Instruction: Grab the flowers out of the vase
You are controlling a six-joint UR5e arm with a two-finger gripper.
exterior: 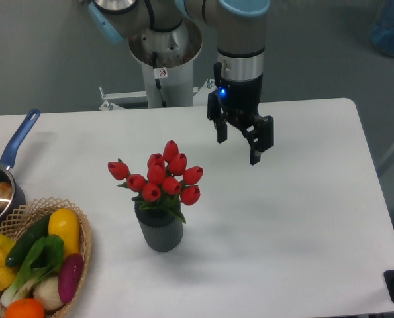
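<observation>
Camera view, the only one I have: my gripper (238, 142) hangs above the far half of the table (302, 218), its two fingers spread apart with nothing between them. The flowers (162, 180) lie to the camera's left of it and nearer the camera, also lower in the frame, so I judge the coming move as a travel across and toward the front edge, then a descent. Gripper and bunch are well apart, not touching.

From the same view, the bunch stands roughly upright in the vase (160, 230), so its long axis runs vertical, in line with the wrist pointing down. The buds crowd the top and hide the stems; I cannot see where the stems could be pinched, nor any tie around them. I would guess a grasp has to close on the bud cluster or just under it, and that the fingers need to straddle it before coming down.

The flowers themselves: red tulip buds in a tight cluster, one bud sticking out to the left, green leaves drooping over the rim. The vase is dark grey, cylindrical, ribbed, and sits on the table to the right of a wicker basket (84, 262) of vegetables. A blue-handled saucepan (8, 172) sits at the left edge.
</observation>
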